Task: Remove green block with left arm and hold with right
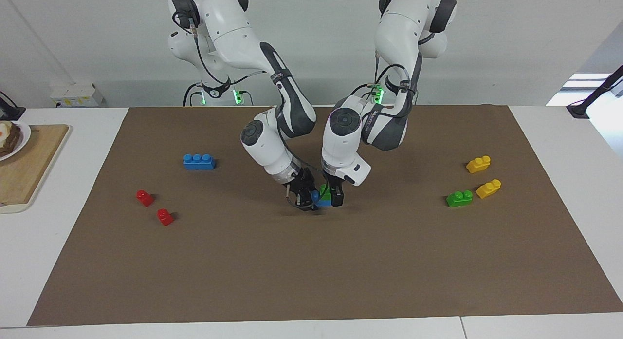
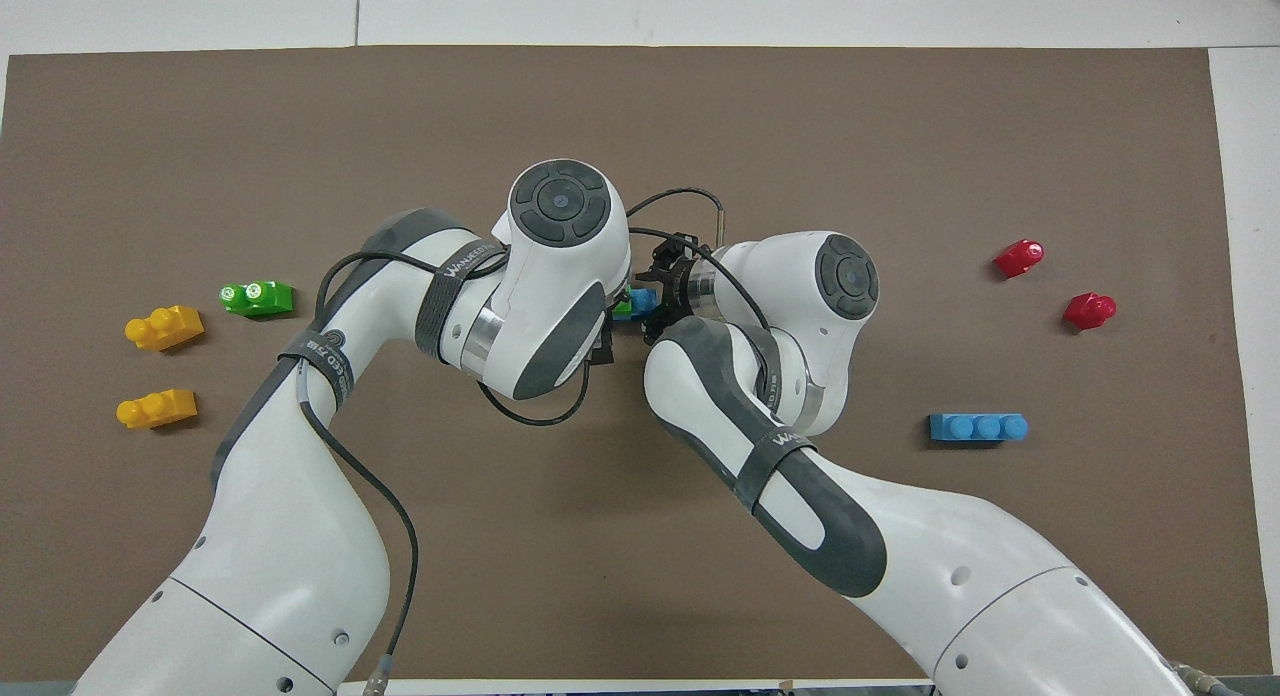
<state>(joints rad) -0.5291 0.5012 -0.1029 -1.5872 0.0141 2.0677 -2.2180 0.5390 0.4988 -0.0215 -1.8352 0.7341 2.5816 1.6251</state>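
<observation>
At mid-mat, the small bright green plastic block (image 1: pixel 325 191) sits stacked on a blue plastic brick (image 1: pixel 323 200), studs up; its long axis cannot be told. The right gripper (image 1: pixel 307 200) is closing on the blue brick's end while the left gripper (image 1: pixel 335 197) straddles the green block, fingers spread. The facing view shows the stack; overhead, the arms hide nearly all of it.

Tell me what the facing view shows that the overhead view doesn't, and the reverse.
Facing view only: the left tool and right tool down at the green block stacked on a blue brick, plus a wooden board off the mat on the right arm's side. Overhead view only: the arms hide most of the stack. Both: a black cable looped by the left arm, the loose green brick, two yellow bricks, two red bricks, a second blue brick.
</observation>
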